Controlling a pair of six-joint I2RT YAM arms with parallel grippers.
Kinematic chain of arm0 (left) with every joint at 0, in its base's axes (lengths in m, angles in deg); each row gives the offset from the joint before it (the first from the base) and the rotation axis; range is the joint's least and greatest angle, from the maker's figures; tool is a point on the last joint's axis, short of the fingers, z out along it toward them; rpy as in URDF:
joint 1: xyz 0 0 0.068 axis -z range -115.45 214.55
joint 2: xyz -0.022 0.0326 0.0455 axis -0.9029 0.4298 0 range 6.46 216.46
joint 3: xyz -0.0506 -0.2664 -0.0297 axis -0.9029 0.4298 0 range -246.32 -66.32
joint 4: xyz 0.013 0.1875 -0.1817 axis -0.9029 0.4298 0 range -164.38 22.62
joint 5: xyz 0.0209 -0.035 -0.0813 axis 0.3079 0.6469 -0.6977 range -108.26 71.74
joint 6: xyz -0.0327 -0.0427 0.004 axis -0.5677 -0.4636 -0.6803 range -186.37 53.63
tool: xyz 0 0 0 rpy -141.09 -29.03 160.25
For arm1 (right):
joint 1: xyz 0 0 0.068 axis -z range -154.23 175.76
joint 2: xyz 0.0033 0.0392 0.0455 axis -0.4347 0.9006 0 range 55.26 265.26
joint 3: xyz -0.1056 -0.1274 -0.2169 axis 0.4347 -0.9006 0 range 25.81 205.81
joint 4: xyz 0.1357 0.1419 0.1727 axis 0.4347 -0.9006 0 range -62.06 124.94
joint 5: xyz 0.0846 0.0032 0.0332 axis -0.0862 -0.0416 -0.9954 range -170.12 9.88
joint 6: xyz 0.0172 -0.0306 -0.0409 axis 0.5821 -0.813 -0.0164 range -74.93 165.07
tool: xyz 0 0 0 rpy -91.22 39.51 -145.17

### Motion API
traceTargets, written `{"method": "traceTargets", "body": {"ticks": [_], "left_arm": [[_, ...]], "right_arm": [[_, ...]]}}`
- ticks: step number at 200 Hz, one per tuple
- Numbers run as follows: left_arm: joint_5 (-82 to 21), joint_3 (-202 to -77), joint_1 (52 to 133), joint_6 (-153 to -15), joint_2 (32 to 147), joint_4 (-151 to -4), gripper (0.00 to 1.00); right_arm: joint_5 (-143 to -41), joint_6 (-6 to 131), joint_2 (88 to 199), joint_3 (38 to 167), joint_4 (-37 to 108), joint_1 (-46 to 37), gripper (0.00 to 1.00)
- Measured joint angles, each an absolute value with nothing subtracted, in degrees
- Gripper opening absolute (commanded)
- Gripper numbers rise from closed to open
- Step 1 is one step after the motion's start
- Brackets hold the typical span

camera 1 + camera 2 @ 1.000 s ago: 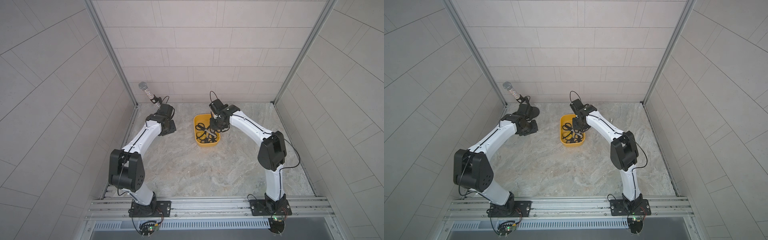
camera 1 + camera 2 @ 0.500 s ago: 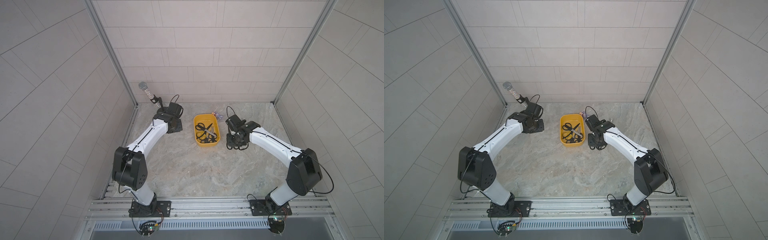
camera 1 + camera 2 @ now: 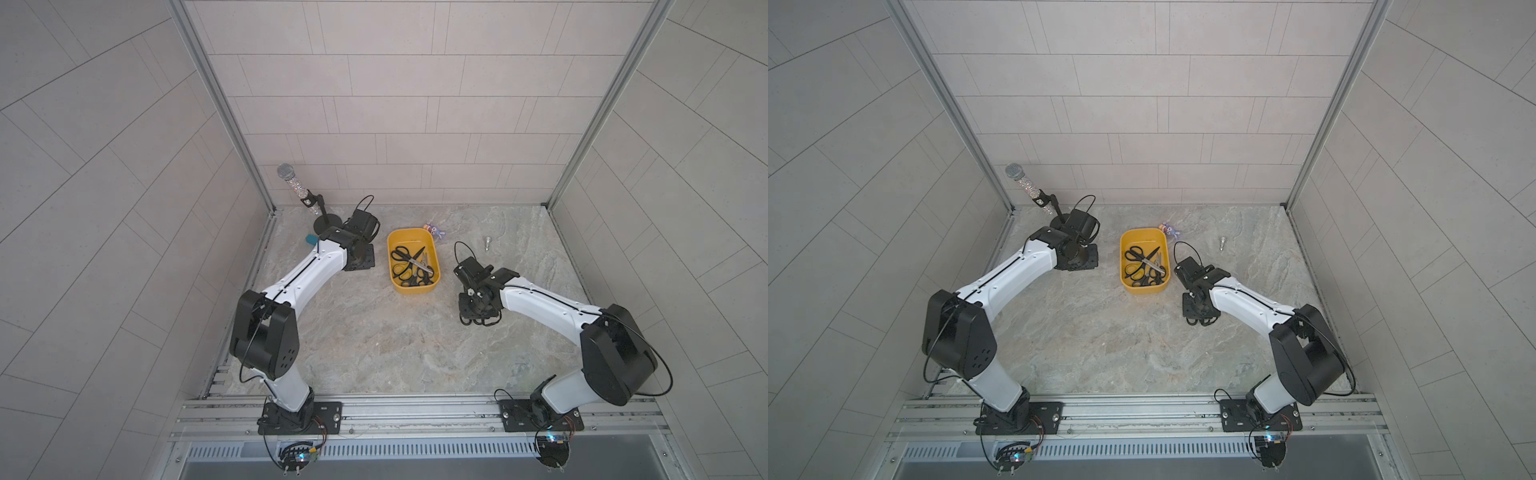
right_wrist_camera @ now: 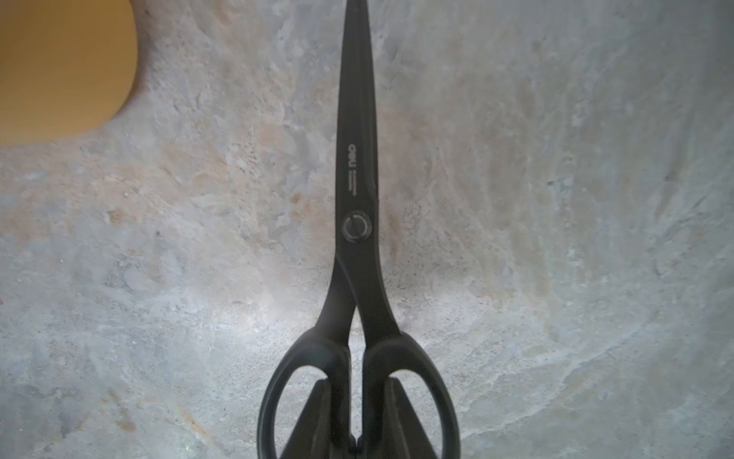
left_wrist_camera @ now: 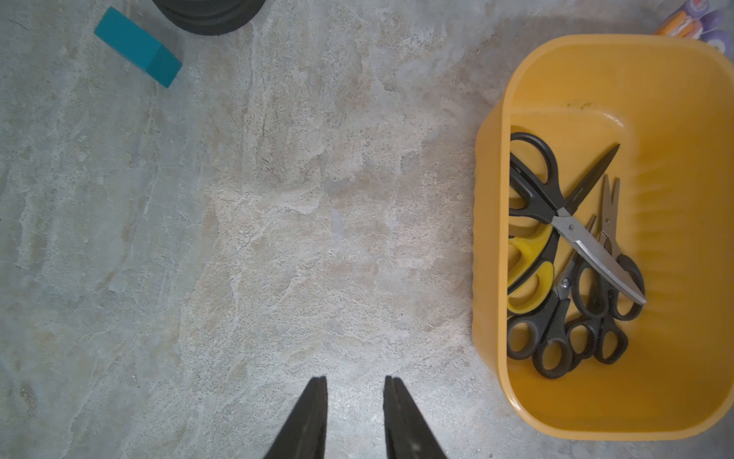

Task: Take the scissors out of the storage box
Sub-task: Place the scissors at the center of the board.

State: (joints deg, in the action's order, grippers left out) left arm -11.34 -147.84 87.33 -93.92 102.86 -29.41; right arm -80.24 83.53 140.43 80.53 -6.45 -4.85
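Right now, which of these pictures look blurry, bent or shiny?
Right wrist view: black scissors sharp at the pivot, storage box corner blurred. Left wrist view: crisp, small glare on its wall. Both top views: lines between wall tiles look straight.

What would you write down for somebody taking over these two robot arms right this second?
Right gripper: shut on the all-black scissors, gripped between the handle loops, outside the box, above the table.
Left gripper: open, empty, over bare table beside the yellow storage box.
Done: one pair is out of the box, not yet released.
Left: release it, then take out the five pairs lying in the box, among them the yellow-handled pair.
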Motion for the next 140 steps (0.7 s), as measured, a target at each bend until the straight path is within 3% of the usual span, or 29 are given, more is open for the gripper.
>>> {"method": "traceTargets", "body": {"ticks": [140], "left_arm": [[-10.64,-150.35,87.33,-94.91,102.86,-27.64,0.31]], "right_arm": [[-82.47,86.28,143.09,74.08,1.66,-5.74,0.0]]}}
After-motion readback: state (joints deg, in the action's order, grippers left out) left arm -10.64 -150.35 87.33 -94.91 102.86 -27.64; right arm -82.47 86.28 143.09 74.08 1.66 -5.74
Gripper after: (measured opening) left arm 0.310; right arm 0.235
